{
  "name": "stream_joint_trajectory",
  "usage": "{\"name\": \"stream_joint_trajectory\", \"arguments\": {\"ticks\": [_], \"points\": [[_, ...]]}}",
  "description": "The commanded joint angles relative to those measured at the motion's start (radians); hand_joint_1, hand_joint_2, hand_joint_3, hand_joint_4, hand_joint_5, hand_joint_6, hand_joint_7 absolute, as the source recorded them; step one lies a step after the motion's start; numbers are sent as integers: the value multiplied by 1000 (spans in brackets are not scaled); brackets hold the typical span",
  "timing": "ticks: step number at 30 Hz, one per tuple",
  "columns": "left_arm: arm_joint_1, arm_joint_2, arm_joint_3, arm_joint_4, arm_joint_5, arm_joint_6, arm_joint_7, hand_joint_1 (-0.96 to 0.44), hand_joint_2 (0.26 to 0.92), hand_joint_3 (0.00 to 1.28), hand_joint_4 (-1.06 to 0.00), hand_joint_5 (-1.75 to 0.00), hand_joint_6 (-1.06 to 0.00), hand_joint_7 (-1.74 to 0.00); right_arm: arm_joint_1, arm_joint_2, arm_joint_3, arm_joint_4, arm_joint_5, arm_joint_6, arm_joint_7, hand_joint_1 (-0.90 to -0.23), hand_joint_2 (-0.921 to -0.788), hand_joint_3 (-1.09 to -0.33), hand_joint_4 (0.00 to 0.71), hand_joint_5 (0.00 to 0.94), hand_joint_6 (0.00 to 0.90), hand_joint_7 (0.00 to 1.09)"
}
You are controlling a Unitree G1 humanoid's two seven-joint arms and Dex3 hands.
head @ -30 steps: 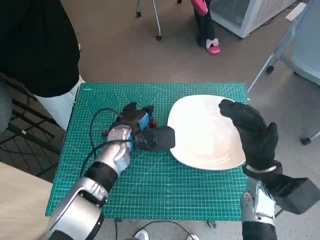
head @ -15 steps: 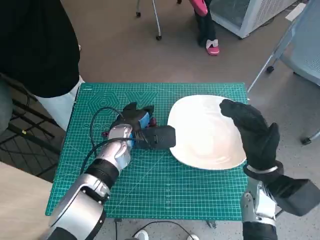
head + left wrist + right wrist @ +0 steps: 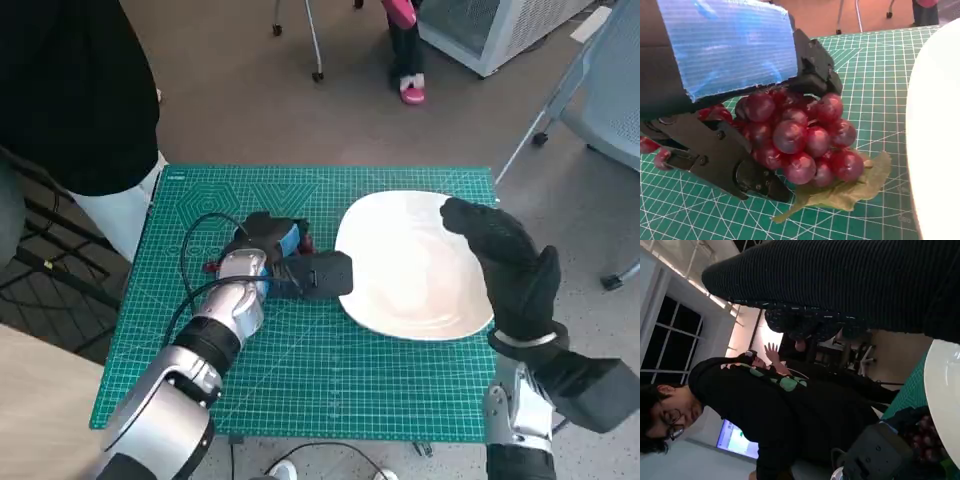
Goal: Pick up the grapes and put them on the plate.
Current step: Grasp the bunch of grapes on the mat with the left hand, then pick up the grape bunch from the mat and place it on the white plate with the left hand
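Grapes (image 3: 800, 135) — gripped by left hand (image 3: 268, 244), nudged slightly toward plate (image 3: 410, 265).

Dark red grapes (image 3: 800, 137), white plate (image 3: 415, 265)

The blue-taped black left hand (image 3: 272, 243) is resting on the green gridded cutting mat (image 3: 300, 370), just beside the white round plate (image 3: 400, 280); the black-gloved right hand (image 3: 505, 265) is hovering over the plate's edge.

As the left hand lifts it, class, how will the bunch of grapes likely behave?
The grapes form a loose cluster, so they will probably sag and shift in the left hand. Their skins look glossy and round, so one may slip or roll. The leaf looks limp and should dangle.
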Motion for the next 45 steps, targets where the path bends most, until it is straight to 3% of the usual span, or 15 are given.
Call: {"name": "stream_joint_trajectory", "arguments": {"ticks": [1,26,33,39,45], "points": [[71,-4,-16,51,-11,4,-14,345,921,318,-402,-1518,-449,-644,24,-7,-1,-3,-6,13,-8,-610,-921,-811,338,3,0,433],[82,2,-25,39,-26,-10,-7,348,921,279,-445,-1483,-414,-674,47,-4,3,-32,-4,22,-9,-605,-921,-817,338,2,-1,432],[91,0,-52,27,-9,10,2,348,921,278,-447,-1477,-476,-696,48,-4,1,-32,-3,25,-9,-604,-921,-816,339,2,0,433],[96,-2,-77,-2,0,46,-9,72,921,283,-463,-1511,-405,-1168,46,-3,1,-24,-4,24,-7,-603,-921,-815,338,2,0,433],[101,8,-90,-33,-2,59,-23,9,921,291,-463,-1497,-365,-1318,46,-1,4,-29,-8,28,-12,-604,-921,-815,339,2,0,433]]}}
